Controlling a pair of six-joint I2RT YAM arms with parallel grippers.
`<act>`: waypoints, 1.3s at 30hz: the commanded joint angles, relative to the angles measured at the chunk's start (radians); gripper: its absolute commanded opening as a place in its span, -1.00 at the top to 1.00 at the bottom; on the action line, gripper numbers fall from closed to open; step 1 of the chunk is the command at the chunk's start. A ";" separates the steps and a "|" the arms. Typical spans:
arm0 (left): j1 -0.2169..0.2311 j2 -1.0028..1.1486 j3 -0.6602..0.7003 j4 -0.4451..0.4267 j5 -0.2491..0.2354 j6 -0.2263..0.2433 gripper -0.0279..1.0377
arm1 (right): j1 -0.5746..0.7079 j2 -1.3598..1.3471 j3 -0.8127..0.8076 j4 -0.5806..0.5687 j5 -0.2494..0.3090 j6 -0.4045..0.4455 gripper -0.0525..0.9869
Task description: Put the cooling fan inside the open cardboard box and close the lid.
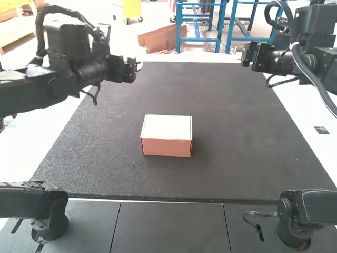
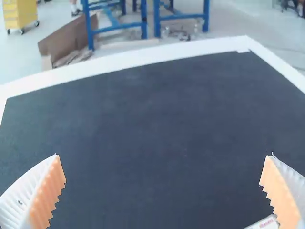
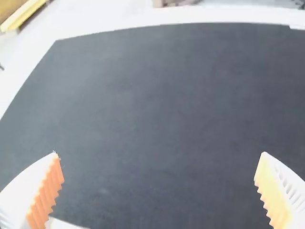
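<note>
From above we see the cardboard box (image 1: 166, 136) in the middle of the black mat (image 1: 242, 137), its lid apparently down flat, though the seam is hard to make out. The left gripper (image 1: 132, 68) hangs behind and left of the box, the right gripper (image 1: 248, 54) behind and right of it, both well apart from it. The wrist views add the fingers: each pair of orange pads (image 2: 47, 195) stands wide apart over the mat. Beyond the box the white table (image 2: 143, 57) rims the mat, and blue frame legs (image 2: 87, 24) stand past it.
</note>
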 commanded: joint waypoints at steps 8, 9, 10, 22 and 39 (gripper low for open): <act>0.052 -0.329 -0.355 0.248 0.065 0.063 -0.83 | -0.015 -0.173 -0.268 0.250 0.052 -0.069 -0.86; 0.053 -0.364 -0.384 0.257 0.061 0.063 -0.83 | -0.015 -0.197 -0.300 0.273 0.056 -0.076 -0.86; 0.055 -0.399 -0.415 0.280 0.061 0.063 -0.83 | -0.015 -0.222 -0.331 0.293 0.058 -0.078 -0.86; 0.065 -0.941 -0.682 0.259 0.013 0.073 -0.83 | -0.014 -0.677 -0.682 0.433 0.135 -0.182 -0.86; 0.082 -0.933 -0.760 -0.033 -0.048 0.025 -0.86 | -0.034 -1.036 -0.934 0.224 0.179 -0.263 -0.86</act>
